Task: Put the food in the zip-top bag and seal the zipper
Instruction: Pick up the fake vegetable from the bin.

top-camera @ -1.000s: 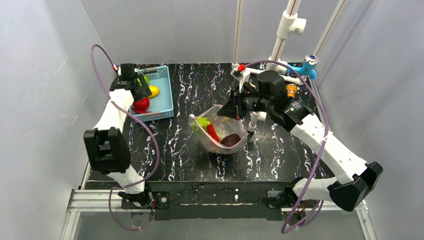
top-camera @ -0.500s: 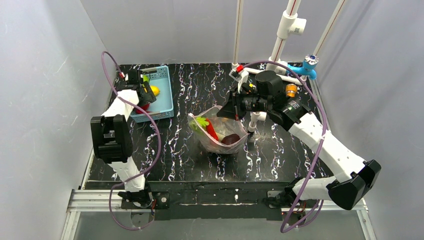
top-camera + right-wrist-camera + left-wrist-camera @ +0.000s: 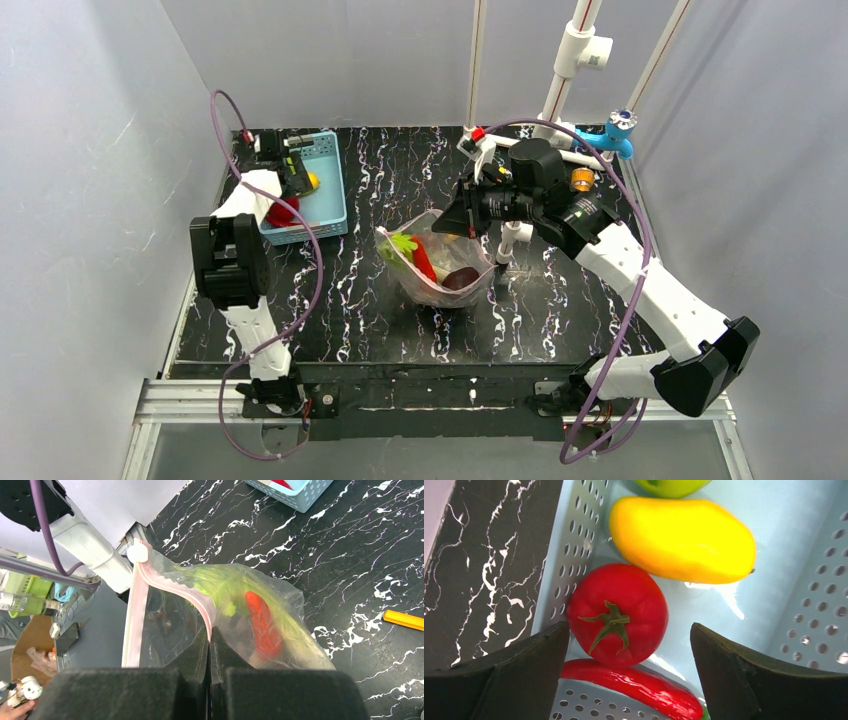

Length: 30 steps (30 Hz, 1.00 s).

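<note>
Red tomato [image 3: 616, 615]: lay in the blue basket [image 3: 574, 545], against its wall, beside the yellow fruit [image 3: 681, 540] and chili [image 3: 634, 687]
Left gripper [image 3: 626, 630]: had shifted across the basket and spread its jaws wider, likely readying the next pick
Left fingers [image 3: 514, 675]: stood either side of the tomato, not touching it
Right gripper [image 3: 210, 645]: pinched shut on the zip-top bag [image 3: 170, 610] mouth, holding it open; leek [image 3: 220, 585] already inside

A red tomato [image 3: 618, 615] is seen against the basket's [image 3: 574, 540] perforated side wall, flanked by the left gripper's [image 3: 629, 632] wide-spread fingers [image 3: 519, 675]; a yellow oval fruit [image 3: 681, 539] and a red chili [image 3: 636, 687] are laid just beside it
</note>
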Each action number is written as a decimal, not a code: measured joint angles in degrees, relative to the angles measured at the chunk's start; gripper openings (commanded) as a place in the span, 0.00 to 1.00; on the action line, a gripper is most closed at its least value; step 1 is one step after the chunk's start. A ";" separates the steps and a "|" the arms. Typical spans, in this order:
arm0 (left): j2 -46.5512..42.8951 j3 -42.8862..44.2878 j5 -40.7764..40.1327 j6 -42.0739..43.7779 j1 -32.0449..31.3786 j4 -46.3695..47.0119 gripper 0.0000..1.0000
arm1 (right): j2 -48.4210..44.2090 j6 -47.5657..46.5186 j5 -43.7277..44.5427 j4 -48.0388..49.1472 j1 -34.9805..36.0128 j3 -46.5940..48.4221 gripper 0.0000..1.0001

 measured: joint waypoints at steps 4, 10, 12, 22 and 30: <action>2.63 0.23 -1.35 0.94 0.00 0.02 0.96 | 0.37 0.00 0.03 -0.31 0.00 0.50 0.01; 5.52 0.30 -3.11 1.53 -0.01 -0.23 0.81 | 0.78 0.00 -0.09 -0.92 0.00 0.79 0.01; 6.46 0.52 -3.42 1.61 0.05 -0.27 0.70 | 1.09 0.06 -0.22 -0.98 0.00 0.91 0.01; 5.41 0.13 0.18 2.90 0.35 -0.45 0.31 | 1.12 0.39 -0.41 -1.03 0.00 0.91 0.01; -5.76 -6.21 7.72 3.22 -0.49 -0.66 0.11 | 1.12 0.63 -0.41 -0.85 0.00 0.89 0.01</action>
